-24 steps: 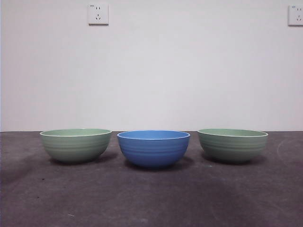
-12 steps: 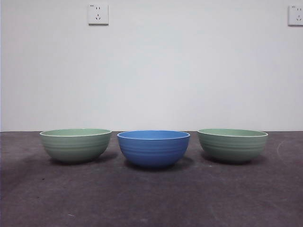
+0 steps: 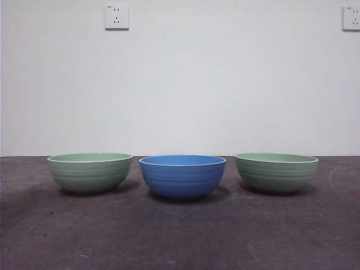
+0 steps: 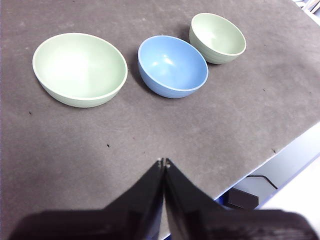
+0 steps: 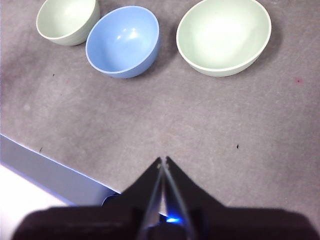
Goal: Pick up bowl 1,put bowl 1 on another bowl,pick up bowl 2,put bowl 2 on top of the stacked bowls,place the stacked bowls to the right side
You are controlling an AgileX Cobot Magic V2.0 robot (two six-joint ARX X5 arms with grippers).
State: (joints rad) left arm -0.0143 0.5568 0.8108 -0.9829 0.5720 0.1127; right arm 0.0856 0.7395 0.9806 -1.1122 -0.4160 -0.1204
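1. No change across the last second: surface (image 3: 180,236) layout is identical, so the task is unstarted.
2. Blue bowl (image 3: 182,176) sits between two green bowls (image 3: 90,172) (image 3: 276,171), well ahead of both grippers.
3. Left gripper (image 4: 162,162) and right gripper (image 5: 163,161): jaws closed, empty.

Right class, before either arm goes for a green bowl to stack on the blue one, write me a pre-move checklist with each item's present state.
1. Blue bowl upright, nothing inside: ok.
2. Left green bowl upright, standing apart from the blue one: ok.
3. Right green bowl upright, standing apart: ok.
4. Left gripper jaws open for a grasp: not ok, shut.
5. Right gripper jaws open: not ok, shut.
6. Neither gripper holds anything: ok.
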